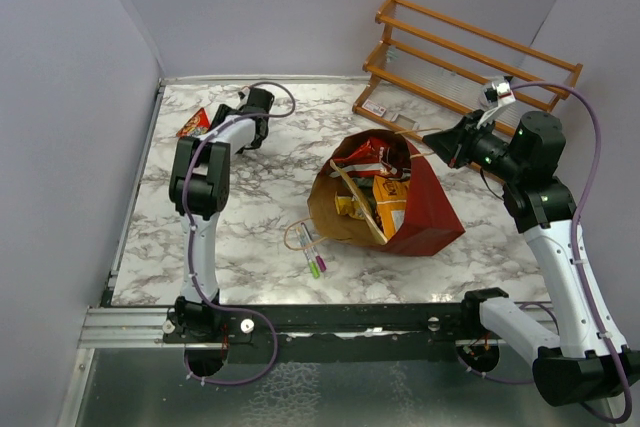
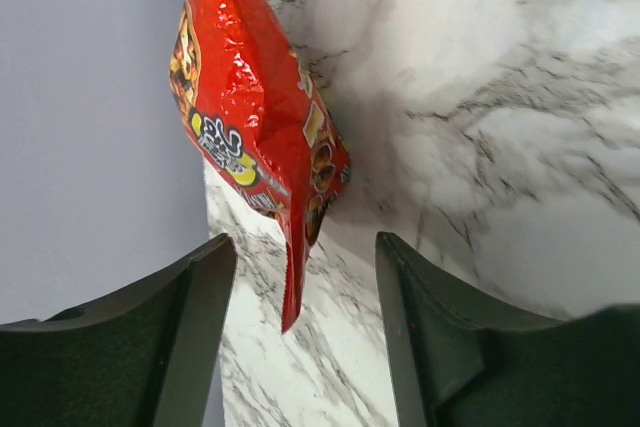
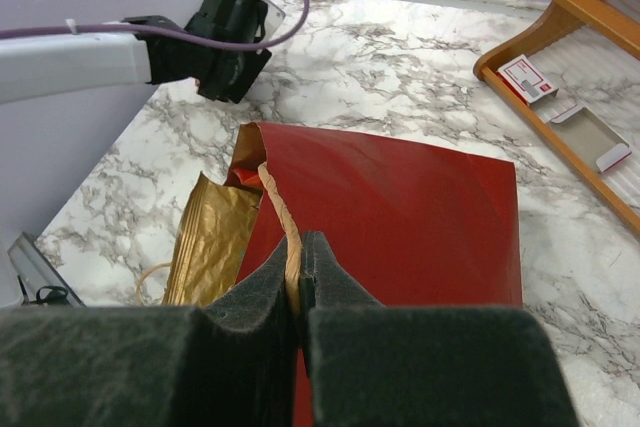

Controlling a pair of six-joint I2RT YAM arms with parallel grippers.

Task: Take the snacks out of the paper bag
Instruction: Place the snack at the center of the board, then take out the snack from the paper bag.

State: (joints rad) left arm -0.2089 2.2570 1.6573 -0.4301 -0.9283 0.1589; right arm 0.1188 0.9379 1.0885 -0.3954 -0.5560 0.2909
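Note:
The paper bag (image 1: 425, 212) lies on its side mid-table, red outside, brown inside, its mouth toward the left. Several snacks show in the mouth, among them a red Doritos bag (image 1: 368, 154) and orange and yellow packets (image 1: 388, 202). My right gripper (image 1: 447, 144) is shut on the bag's string handle (image 3: 283, 219), above the red bag wall (image 3: 400, 217); a gold packet (image 3: 210, 242) pokes out at the left. My left gripper (image 2: 305, 282) is open at the far left corner. A small red packet (image 2: 255, 117) lies on the table there, its lower tip between the fingers without touching them; it also shows from above (image 1: 195, 124).
A wooden slatted rack (image 1: 470, 57) leans at the back right, with small white boxes (image 3: 528, 80) on it. Two marker pens (image 1: 313, 259) lie in front of the bag beside its loose handle. Grey walls close the left and back sides.

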